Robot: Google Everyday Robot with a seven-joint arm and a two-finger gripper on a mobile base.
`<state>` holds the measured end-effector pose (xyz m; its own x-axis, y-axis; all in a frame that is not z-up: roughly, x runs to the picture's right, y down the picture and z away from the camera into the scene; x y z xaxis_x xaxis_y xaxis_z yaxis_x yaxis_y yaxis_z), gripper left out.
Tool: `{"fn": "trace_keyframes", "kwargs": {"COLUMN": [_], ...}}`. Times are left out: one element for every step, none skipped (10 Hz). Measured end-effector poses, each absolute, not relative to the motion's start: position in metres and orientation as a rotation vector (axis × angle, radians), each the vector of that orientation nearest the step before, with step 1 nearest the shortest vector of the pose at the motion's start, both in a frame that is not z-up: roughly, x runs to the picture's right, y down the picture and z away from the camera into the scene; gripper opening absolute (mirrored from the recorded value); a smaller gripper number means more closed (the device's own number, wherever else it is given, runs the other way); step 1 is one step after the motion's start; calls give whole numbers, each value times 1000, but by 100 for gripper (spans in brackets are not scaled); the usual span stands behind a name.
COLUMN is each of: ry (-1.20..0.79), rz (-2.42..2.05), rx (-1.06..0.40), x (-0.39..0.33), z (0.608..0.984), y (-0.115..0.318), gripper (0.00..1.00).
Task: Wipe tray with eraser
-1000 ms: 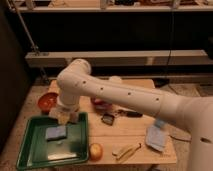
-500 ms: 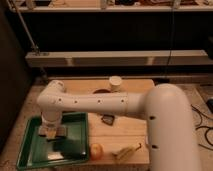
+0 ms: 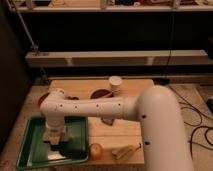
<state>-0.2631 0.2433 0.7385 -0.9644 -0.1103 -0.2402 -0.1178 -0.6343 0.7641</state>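
A green tray (image 3: pixel 30 150) sits at the front left of the wooden table. My white arm reaches across the table to it, and my gripper (image 3: pixel 54 140) points down into the tray, near its middle. A pale block, the eraser (image 3: pixel 56 156), is held in the gripper.
A paper cup (image 3: pixel 115 84) stands at the back of the table. A red bowl (image 3: pixel 44 98) is at the left, a dark red dish (image 3: pixel 101 93) near the middle. An orange fruit (image 3: pixel 96 149) and a yellowish object (image 3: pixel 125 150) lie at the front edge, right of the tray.
The arm has swung left and stretched further over the table. The gripper has moved forward along the tray toward its front part.
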Motion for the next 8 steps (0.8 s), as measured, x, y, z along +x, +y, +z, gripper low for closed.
{"fn": "trace_keyframes", "kwargs": {"ry": [1341,1332,1313,1303,1300,1302,1316,1333], "rz": [2802,2800,2789,2777,2768,2757,2741,2735], "rx": [-419,-417,-412,-401,-393,-382,-370,-362], "x": [-264,-264,-266,-268,-269,-268,-267,-263], "z": [738,737,731,724,716,707,700,701], "y": [243,243,246,255,265,280,299,313], "gripper": [0,0,0,0,0,0,0,0]}}
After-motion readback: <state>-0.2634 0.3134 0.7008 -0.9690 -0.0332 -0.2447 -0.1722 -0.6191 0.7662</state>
